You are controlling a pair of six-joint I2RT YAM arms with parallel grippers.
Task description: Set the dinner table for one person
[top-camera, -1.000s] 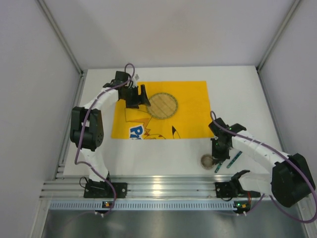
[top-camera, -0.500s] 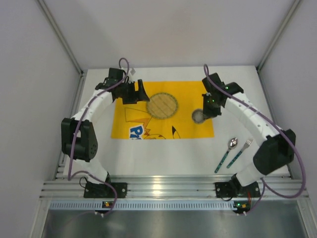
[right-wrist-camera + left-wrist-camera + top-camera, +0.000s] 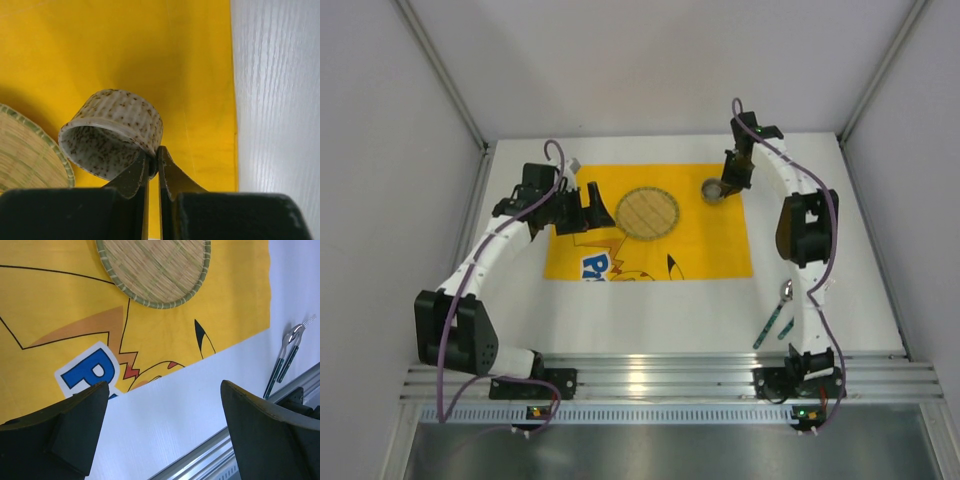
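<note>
Top external view shows the matte-white rectangular tabletop (image 3: pixel 650 310) carrying everything. A yellow cartoon-printed cloth mat (image 3: pixel 705 245) lies toward its 12 o'clock side, marking the one place setting. A round woven bamboo plate (image 3: pixel 649 212) sits on the mat's far half, roughly central, probably as the main dish.

At about 2 o'clock from the plate, at the mat's far right corner, is a small speckled ceramic cup (image 3: pixel 713 189), where a drink usually goes. The right pincer (image 3: pixel 152 162) is clamped on the cup's wall, one finger inside and one outside. The cup is tilted, and whether it touches the mat is unclear.

The left pincer (image 3: pixel 162 390) gapes wide and empty at 9 o'clock of the plate.

A dark-handled metal spoon (image 3: pixel 772 318) and matching fork (image 3: pixel 290 360) lie side by side at the mat's 5 o'clock, on the bare tabletop.
</note>
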